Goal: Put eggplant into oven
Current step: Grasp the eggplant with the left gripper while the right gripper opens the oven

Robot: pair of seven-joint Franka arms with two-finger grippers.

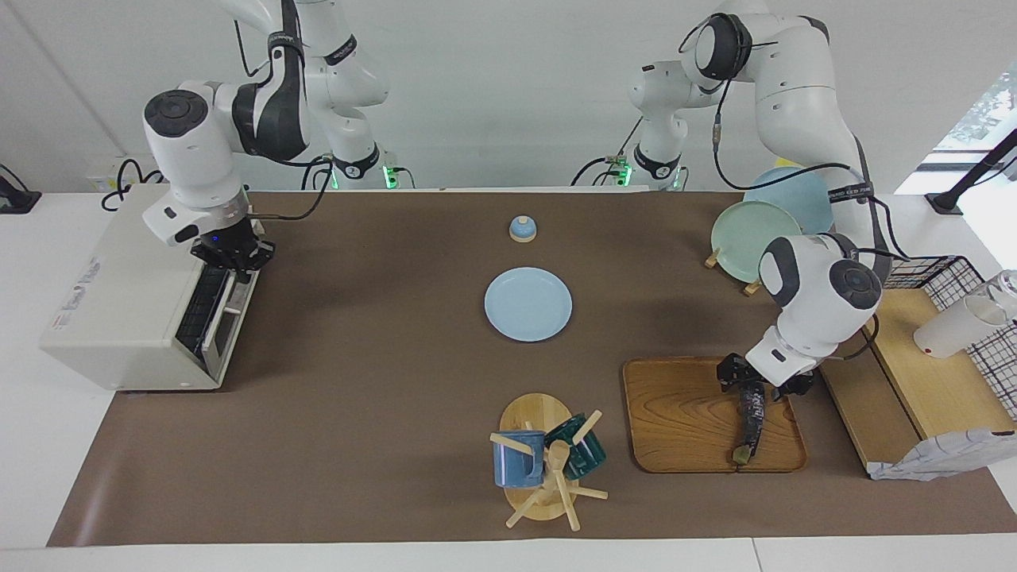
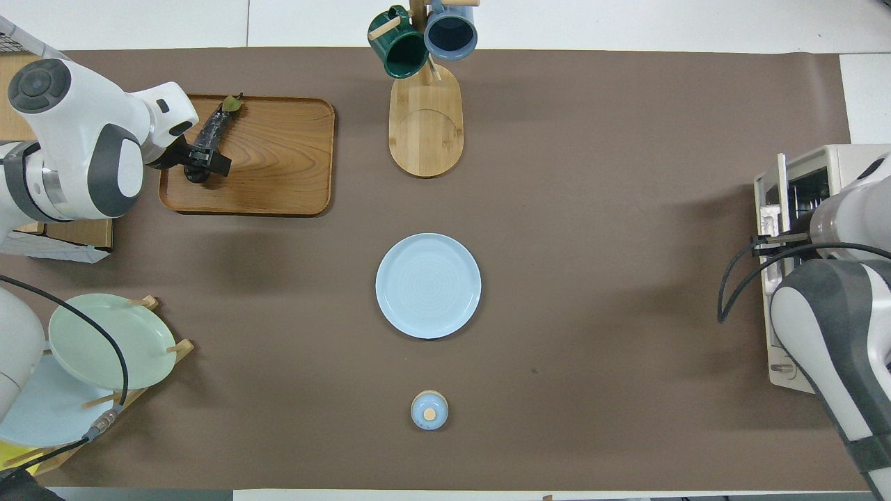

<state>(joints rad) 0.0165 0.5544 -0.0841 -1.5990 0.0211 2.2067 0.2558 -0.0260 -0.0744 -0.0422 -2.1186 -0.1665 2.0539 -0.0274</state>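
The dark purple eggplant (image 1: 749, 425) lies on a wooden tray (image 1: 683, 413) toward the left arm's end of the table, its green stem pointing away from the robots. It also shows in the overhead view (image 2: 212, 132). My left gripper (image 1: 755, 391) is low over the eggplant's thick end, which reaches in under it (image 2: 198, 165). The off-white oven (image 1: 119, 318) stands at the right arm's end (image 2: 835, 160). Its door (image 1: 226, 314) stands slightly ajar, with the rack showing. My right gripper (image 1: 232, 258) is at the door's top edge; in the overhead view its fingers are in sight.
A light blue plate (image 1: 527, 303) lies mid-table, a small blue lid (image 1: 522, 229) nearer the robots. A mug tree (image 1: 548, 461) with two mugs stands beside the tray. A plate rack (image 1: 751, 238), a wooden shelf (image 1: 914, 373) and a wire basket (image 1: 953, 278) crowd the left arm's end.
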